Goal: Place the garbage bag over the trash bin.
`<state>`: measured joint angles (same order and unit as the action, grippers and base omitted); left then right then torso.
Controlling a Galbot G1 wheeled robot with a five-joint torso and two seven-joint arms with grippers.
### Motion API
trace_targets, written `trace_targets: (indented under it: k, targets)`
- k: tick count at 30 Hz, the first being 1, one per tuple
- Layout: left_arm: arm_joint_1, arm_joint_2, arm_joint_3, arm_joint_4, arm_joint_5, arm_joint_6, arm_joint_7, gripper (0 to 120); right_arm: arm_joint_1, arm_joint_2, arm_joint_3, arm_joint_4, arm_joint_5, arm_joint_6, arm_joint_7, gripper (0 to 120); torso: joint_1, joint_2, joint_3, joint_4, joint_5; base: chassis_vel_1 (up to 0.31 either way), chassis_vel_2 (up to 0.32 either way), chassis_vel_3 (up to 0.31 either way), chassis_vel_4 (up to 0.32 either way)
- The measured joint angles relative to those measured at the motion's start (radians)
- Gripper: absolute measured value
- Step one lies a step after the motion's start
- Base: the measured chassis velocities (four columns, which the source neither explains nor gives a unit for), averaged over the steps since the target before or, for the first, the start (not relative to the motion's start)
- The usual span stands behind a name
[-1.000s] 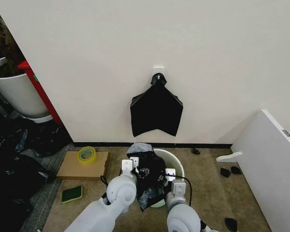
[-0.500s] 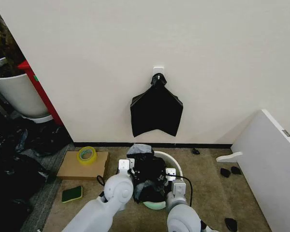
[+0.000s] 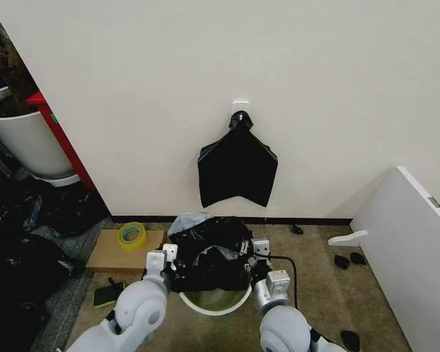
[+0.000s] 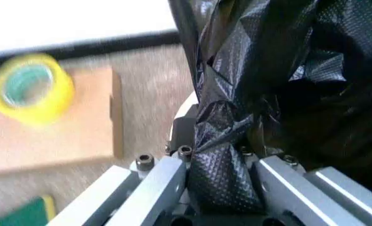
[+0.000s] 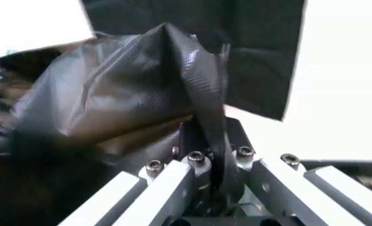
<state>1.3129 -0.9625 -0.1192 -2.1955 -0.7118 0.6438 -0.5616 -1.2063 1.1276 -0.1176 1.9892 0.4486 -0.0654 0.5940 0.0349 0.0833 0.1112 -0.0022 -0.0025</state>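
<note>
Two grippers share our load: the garbage bag (image 3: 209,251), spread wide between them, hangs over the trash bin (image 3: 214,300) on the floor by the wall, hiding most of its rim. Our left gripper (image 3: 169,261) clamps the bag's left edge; our right gripper (image 3: 258,258) pinches a fold of its right edge.

I see garbage bag (image 3: 211,253): thin glossy black plastic, crinkled, fine embossed texture. Trash bin (image 3: 214,301): smooth white plastic. Left gripper (image 4: 219,162) fingers (image 4: 164,181): brushed metal. Floor (image 3: 315,271): matt carpet.
</note>
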Motion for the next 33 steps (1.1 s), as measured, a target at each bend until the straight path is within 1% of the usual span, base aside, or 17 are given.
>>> trace_targets:
  k: [1, 3, 4, 5, 7, 8, 11, 16, 18, 20, 22, 23, 26, 28, 30, 32, 33]
  targets:
    - [0.000, 0.000, 0.000, 0.000, 0.000, 0.000, 0.000, 0, 0.000, 0.000, 0.000, 0.000, 0.000, 0.000, 0.000, 0, 0.000, 0.000, 0.000, 0.0000, 0.0000, 0.000, 0.000, 0.000, 0.000]
    - [0.028, 0.023, -0.009, -0.057, 0.025, -0.013, 0.015, 0, -0.004, -0.001, 0.031, 0.006, 0.060, -0.042, 0.027, 0, 0.000, 0.000, 0.000, 0.0004, 0.0001, 0.000, 0.000, 0.000, 0.000]
    - [0.028, 0.023, -0.009, -0.057, 0.025, -0.013, 0.015, 0, -0.004, -0.001, 0.031, 0.006, 0.060, -0.042, 0.027, 0, 0.000, 0.000, 0.000, 0.0004, 0.0001, 0.000, 0.000, 0.000, 0.000]
    - [0.036, 0.041, -0.014, -0.098, 0.029, -0.024, 0.021, 0, -0.024, -0.003, 0.064, 0.023, 0.108, -0.077, 0.058, 0, 0.000, 0.000, 0.000, 0.0000, -0.0001, 0.000, 0.000, 0.000, 0.000]
    - [0.042, 0.057, -0.020, -0.140, 0.020, -0.027, 0.024, 0, -0.049, -0.006, 0.089, 0.046, 0.153, -0.104, 0.081, 0, 0.000, 0.000, 0.000, -0.0005, 0.0002, 0.000, 0.000, 0.000, 0.000]
    - [0.043, 0.063, -0.023, -0.159, 0.008, -0.028, 0.024, 0, -0.059, -0.008, 0.099, 0.061, 0.171, -0.116, 0.090, 0, 0.000, 0.000, 0.000, -0.0002, 0.0002, 0.000, 0.000, 0.000, 0.000]
    - [0.034, 0.066, -0.032, -0.169, -0.010, -0.040, 0.024, 0, -0.081, -0.014, 0.109, 0.085, 0.187, -0.126, 0.096, 0, 0.000, 0.000, 0.000, 0.0000, -0.0001, 0.000, 0.000, 0.000, 0.000]
    - [0.004, 0.056, -0.085, -0.156, -0.052, -0.063, 0.021, 0, -0.121, -0.031, 0.102, 0.109, 0.170, -0.101, 0.073, 0, 0.000, 0.000, 0.000, -0.0002, 0.0000, 0.000, 0.000, 0.000, 0.000]
    - [-0.022, 0.045, -0.124, -0.121, -0.092, -0.081, 0.019, 0, -0.158, -0.043, 0.077, 0.124, 0.132, -0.048, 0.024, 0, 0.000, 0.000, 0.000, -0.0001, 0.0000, 0.000, 0.000, 0.000, 0.000]
    - [-0.025, 0.043, -0.128, -0.116, -0.096, -0.083, 0.019, 0, -0.161, -0.044, 0.073, 0.125, 0.128, -0.041, 0.019, 0, 0.000, 0.000, 0.000, -0.0001, 0.0000, 0.000, 0.000, 0.000, 0.000]
    - [-0.043, 0.035, -0.150, -0.088, -0.121, -0.092, 0.020, 0, -0.181, -0.050, 0.038, 0.120, 0.096, 0.009, -0.033, 0, 0.000, 0.000, 0.000, -0.0001, -0.0001, 0.000, 0.000, 0.000, 0.000]
    - [-0.043, 0.035, -0.150, -0.088, -0.121, -0.092, 0.020, 0, -0.181, -0.050, 0.038, 0.120, 0.096, 0.009, -0.033, 0, 0.000, 0.000, 0.000, -0.0001, -0.0001, 0.000, 0.000, 0.000, 0.000]
    - [-0.060, 0.025, -0.163, -0.063, -0.134, -0.099, 0.021, 0, -0.188, -0.050, 0.002, 0.086, 0.067, 0.072, -0.096, 0, 0.000, 0.000, 0.000, -0.0001, 0.0000, 0.000, 0.000, 0.000, 0.000]
    - [-0.064, 0.024, -0.165, -0.059, -0.138, -0.099, 0.021, 0, -0.187, -0.050, -0.003, 0.080, 0.061, 0.077, -0.103, 0, 0.000, 0.000, 0.000, -0.0001, -0.0001, 0.000, 0.000, 0.000, 0.000]
    - [-0.097, 0.016, -0.195, -0.040, -0.186, -0.098, 0.021, 0, -0.178, -0.050, -0.047, 0.033, 0.014, 0.081, -0.129, 0, 0.000, 0.000, 0.000, 0.0000, -0.0001, 0.000, 0.000, 0.000, 0.000]
    - [-0.102, 0.016, -0.198, -0.038, -0.192, -0.097, 0.020, 0, -0.177, -0.051, -0.051, 0.028, 0.010, 0.081, -0.130, 0, 0.000, 0.000, 0.000, 0.0000, -0.0001, 0.000, 0.000, 0.000, 0.000]
    - [-0.125, 0.013, -0.215, -0.027, -0.219, -0.093, 0.019, 0, -0.168, -0.051, -0.070, 0.002, -0.016, 0.085, -0.136, 0, 0.000, 0.000, 0.000, 0.0000, -0.0001, 0.000, 0.000, 0.000, 0.000]
